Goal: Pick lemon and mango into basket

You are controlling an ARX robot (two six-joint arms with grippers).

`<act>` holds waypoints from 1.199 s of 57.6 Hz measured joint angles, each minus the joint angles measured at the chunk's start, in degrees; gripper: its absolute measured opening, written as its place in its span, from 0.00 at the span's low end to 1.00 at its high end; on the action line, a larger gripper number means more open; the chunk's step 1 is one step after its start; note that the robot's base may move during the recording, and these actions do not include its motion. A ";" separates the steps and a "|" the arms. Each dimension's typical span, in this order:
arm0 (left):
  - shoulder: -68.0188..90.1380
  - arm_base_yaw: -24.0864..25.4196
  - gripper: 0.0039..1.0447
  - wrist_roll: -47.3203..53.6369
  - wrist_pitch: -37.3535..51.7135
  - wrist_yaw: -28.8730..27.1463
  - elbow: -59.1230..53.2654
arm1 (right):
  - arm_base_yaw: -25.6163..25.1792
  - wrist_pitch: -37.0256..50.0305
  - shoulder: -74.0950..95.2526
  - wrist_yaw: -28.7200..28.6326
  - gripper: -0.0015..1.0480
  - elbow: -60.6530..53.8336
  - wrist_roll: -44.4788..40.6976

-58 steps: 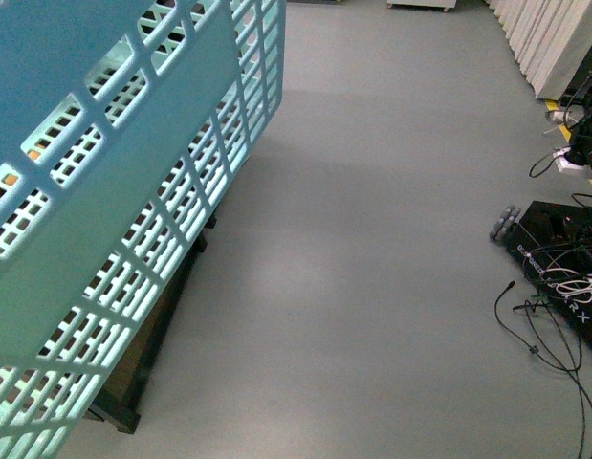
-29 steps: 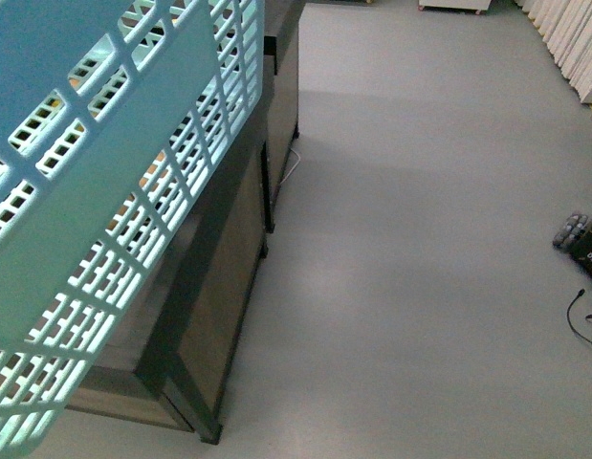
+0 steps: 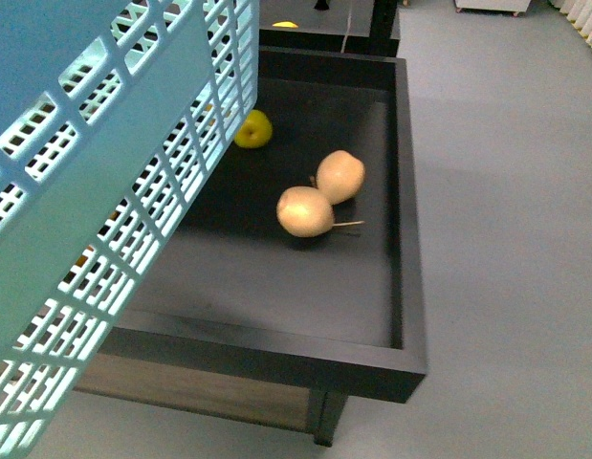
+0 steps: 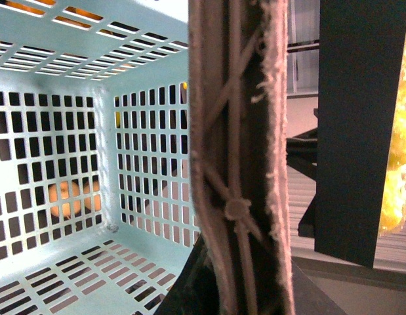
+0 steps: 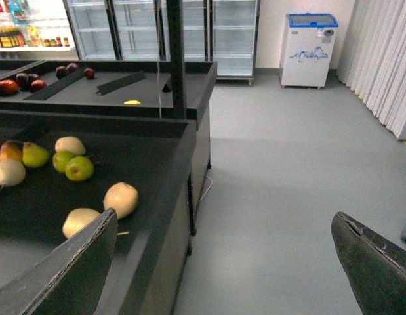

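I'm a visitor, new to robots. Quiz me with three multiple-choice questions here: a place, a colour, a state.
1. The tan fruits lie: A on the floor; B in the dark tray; C on a chair.
2. The basket is: A red; B light teal; C black.
3. The right end effector is: A open, empty; B shut on a fruit; C shut on cloth.
B: they rest inside its walls. B: its lattice looks teal. A: jaws wide apart, nothing between.

Our right gripper (image 5: 223, 216) gapes wide, its fingers (image 5: 58, 275) spread far apart; whether our left gripper is closed we cannot tell
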 joint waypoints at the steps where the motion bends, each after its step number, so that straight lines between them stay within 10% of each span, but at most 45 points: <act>1: -0.02 0.00 0.05 0.00 0.00 0.00 0.00 | 0.00 0.02 0.00 0.02 0.92 0.00 -0.04; 69: -0.02 0.04 0.05 0.02 0.02 0.04 0.07 | 0.00 0.02 -0.04 0.00 0.92 0.00 0.00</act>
